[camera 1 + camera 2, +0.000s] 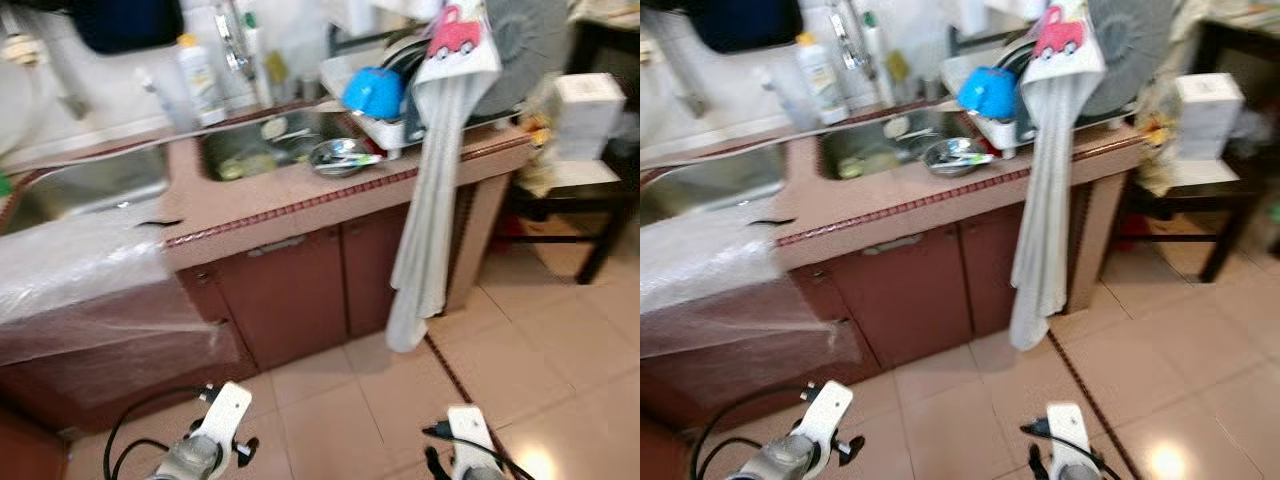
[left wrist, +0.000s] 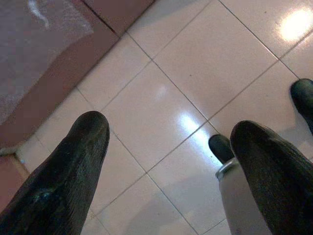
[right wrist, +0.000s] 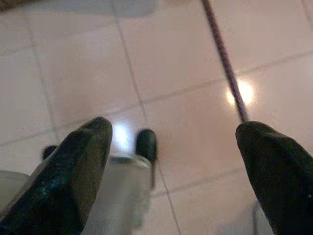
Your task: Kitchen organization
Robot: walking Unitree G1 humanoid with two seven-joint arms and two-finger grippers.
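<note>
no legible text, labels or numbers

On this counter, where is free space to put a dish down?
Free: the counter front strip, between the sink and the front edge. Crowded: the right end, with the steel bowl, the dish rack and the hanging towel. Plastic sheet covers the left part.

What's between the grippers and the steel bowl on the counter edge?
Nothing visible blocks it. Both arms hang low over the tiled floor, left gripper and right gripper open and empty. The steel bowl sits at the counter's front edge beside the sink; the hanging towel drapes to its right.
</note>
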